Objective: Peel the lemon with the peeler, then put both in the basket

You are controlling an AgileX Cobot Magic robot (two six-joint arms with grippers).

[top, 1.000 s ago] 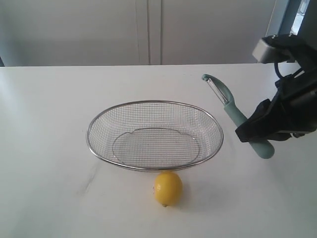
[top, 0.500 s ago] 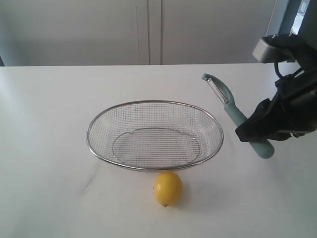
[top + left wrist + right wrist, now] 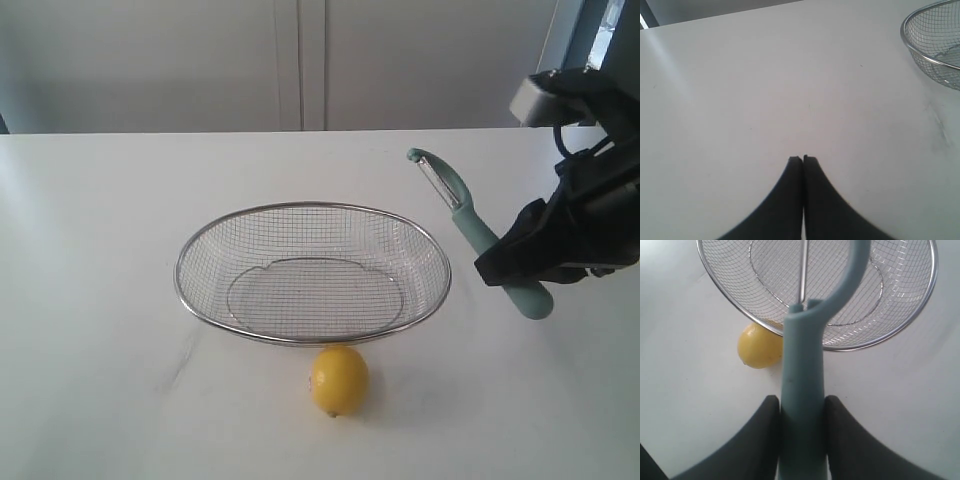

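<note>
At 6 o'clock of the basket (image 3: 179, 272), lemon (image 3: 339, 380) laid just beside, peeler (image 3: 460, 205) clamped by right gripper (image 3: 508, 272) at 3 o'clock, left gripper (image 3: 803, 159) pinched together, empty

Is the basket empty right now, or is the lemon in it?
Empty. Only bare mesh shows inside the basket; the lemon sits on the table just outside its rim.

— Lemon (image 3: 339, 380)?
— Small, bright yellow, skin whole, just outside the basket (image 3: 178, 272), by its near rim.
— Basket?
— Wide, shallow, silver mesh, upright.
— Peeler (image 3: 475, 228)?
— Pale teal, handle clamped in the right gripper (image 3: 801, 402), tilted, hooked head uppermost, beside the basket's right edge.
</note>
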